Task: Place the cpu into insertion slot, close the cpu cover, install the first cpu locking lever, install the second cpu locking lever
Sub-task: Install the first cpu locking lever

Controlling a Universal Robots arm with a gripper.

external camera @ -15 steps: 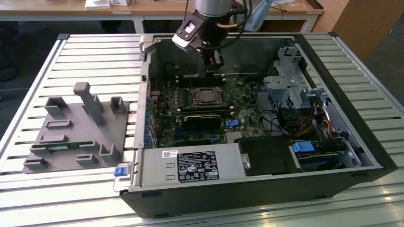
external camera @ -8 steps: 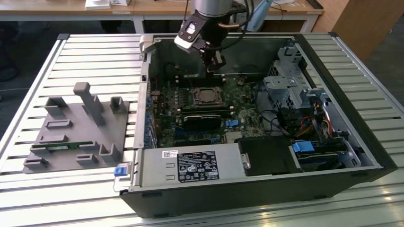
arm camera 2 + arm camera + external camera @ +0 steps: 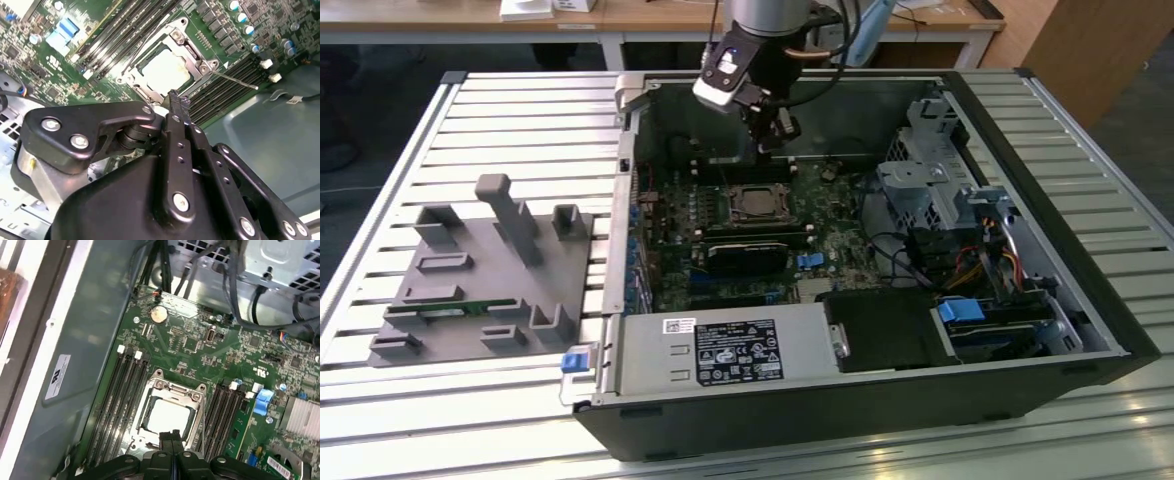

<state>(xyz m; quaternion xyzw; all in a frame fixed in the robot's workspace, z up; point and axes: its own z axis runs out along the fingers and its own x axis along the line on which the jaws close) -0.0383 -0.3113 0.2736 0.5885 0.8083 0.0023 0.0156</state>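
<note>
The tool [image 3: 171, 436] is closed: its two black fingers [image 3: 176, 107] lie pressed together and grip nothing. In both wrist views its tip hangs just above the near edge of the insertion slot [image 3: 134, 79], and I cannot tell if it touches the metal there. In the exterior view the tool reaches down into the open computer case [image 3: 854, 410], which lies on the slatted surface [image 3: 520, 120].

The cpu [image 3: 168, 416] sits in the insertion slot and lies flat, with its pale metal top facing up. It is square, so it shows no long axis, and I cannot tell which way its marked corner points. The cpu cover [image 3: 172, 386] lies down over it, and the chip shows through the square window of the cover. One thin locking lever [image 3: 235, 81] sticks out from a corner of the socket, and its free end is over the memory slots [image 3: 235, 70].

The pin field of the slot is hidden under the chip. The tool covers the near side of the socket in both wrist views. The top of the chip is bright, and any writing on it cannot be made out.

A white label [image 3: 57, 376] with dark print is on the inner wall of the case. A larger black and white label [image 3: 734, 352] is on the power supply. Their text is too small to read.
</note>
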